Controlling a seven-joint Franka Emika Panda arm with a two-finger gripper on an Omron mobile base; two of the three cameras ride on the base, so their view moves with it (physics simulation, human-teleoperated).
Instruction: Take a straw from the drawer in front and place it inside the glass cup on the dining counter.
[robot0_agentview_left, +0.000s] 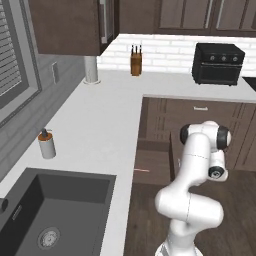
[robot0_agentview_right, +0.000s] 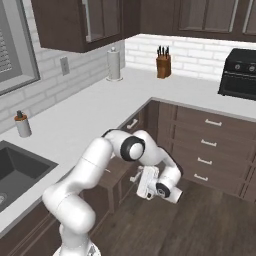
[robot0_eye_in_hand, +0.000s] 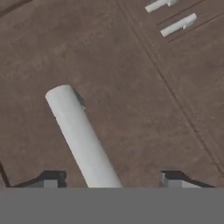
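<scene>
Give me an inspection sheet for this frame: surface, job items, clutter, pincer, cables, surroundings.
Surface: white countertop, grey sink set in it.
Job's things: drawer stands pulled out; straw lies in it.
Clutter: soap dispenser, paper towel roll, knife block, black oven.
Grippers: pincer open, white handle seen between its tips.
Cables: nothing seen.
Surroundings: dark cabinets, wood floor.
</scene>
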